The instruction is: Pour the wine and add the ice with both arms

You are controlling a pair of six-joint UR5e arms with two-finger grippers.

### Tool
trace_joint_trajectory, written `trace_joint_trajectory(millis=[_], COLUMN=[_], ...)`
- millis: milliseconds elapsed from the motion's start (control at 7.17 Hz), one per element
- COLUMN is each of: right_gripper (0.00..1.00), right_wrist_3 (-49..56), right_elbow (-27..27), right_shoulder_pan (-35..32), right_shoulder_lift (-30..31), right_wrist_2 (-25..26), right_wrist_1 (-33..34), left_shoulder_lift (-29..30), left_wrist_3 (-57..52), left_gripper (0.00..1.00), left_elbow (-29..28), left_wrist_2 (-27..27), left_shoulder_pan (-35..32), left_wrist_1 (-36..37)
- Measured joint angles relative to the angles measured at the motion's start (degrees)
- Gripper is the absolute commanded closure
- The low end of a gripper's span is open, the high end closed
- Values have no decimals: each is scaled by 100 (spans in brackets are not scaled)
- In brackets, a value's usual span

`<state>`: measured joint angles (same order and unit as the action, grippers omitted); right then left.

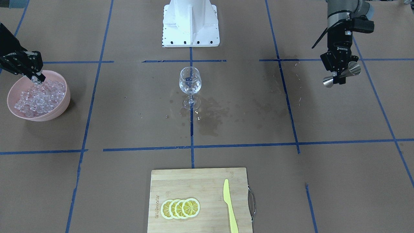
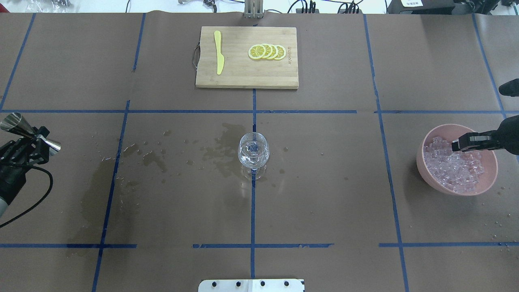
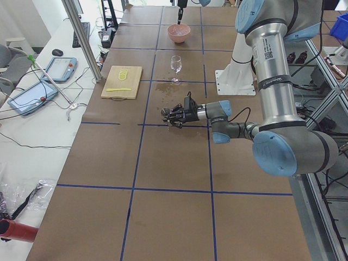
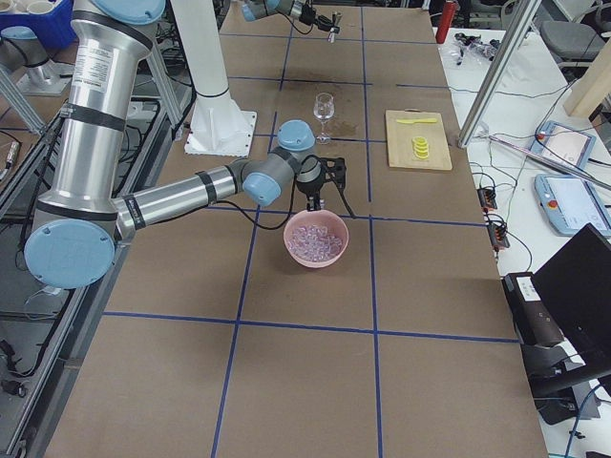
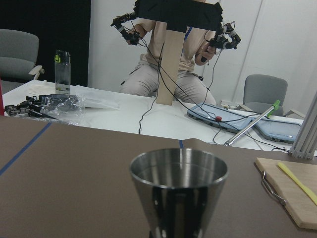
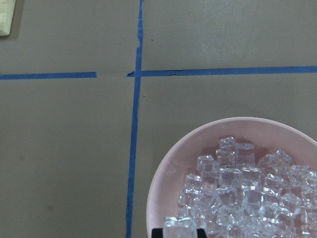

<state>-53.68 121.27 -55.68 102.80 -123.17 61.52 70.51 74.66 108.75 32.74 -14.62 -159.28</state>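
Observation:
A clear wine glass [image 1: 190, 81] [image 2: 253, 152] stands upright at the table's centre. My left gripper [image 1: 339, 77] [image 2: 34, 140] hovers far out on its own side, shut on a steel double-cone jigger [image 1: 343, 73] [image 5: 178, 191]. No wine can be made out; the jigger's inside is hidden. A pink bowl [image 1: 61, 106] [image 2: 425, 162] holds many clear ice cubes [image 2: 456, 168] [image 6: 237, 183]. My right gripper [image 1: 38, 78] [image 2: 457, 144] hangs over the bowl's rim, shut on one ice cube [image 6: 179, 228] just above the pile.
A wooden cutting board [image 2: 239, 77] with lemon slices [image 2: 267, 51] and a yellow knife [image 2: 219, 56] lies at the far side. Wet stains [image 2: 219, 150] darken the paper around the glass. A seated person [image 5: 171, 64] with hand controllers shows beyond the table.

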Motion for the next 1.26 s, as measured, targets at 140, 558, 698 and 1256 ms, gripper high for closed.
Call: trace_joint_trajectory(millis=[140, 558, 698, 1256], right_gripper=[100, 100, 100, 100], right_wrist_3=[-157, -572, -709, -910], right_elbow=[116, 281, 276, 280], right_shoulder_pan=[1, 8, 10, 13], right_shoulder_lift=[-22, -66, -80, -211], right_wrist_2=[-2, -3, -5, -6], right_wrist_1=[0, -378, -570, -720], left_shoulder_lift=[171, 874, 971, 1614], left_wrist_3=[123, 275, 282, 277], left_gripper=[100, 100, 100, 100], left_elbow=[-190, -982, -1142, -1942], left_wrist_2=[-382, -1164, -1298, -1888], left_shoulder_pan=[233, 593, 662, 995], left_wrist_1=[108, 233, 242, 266])
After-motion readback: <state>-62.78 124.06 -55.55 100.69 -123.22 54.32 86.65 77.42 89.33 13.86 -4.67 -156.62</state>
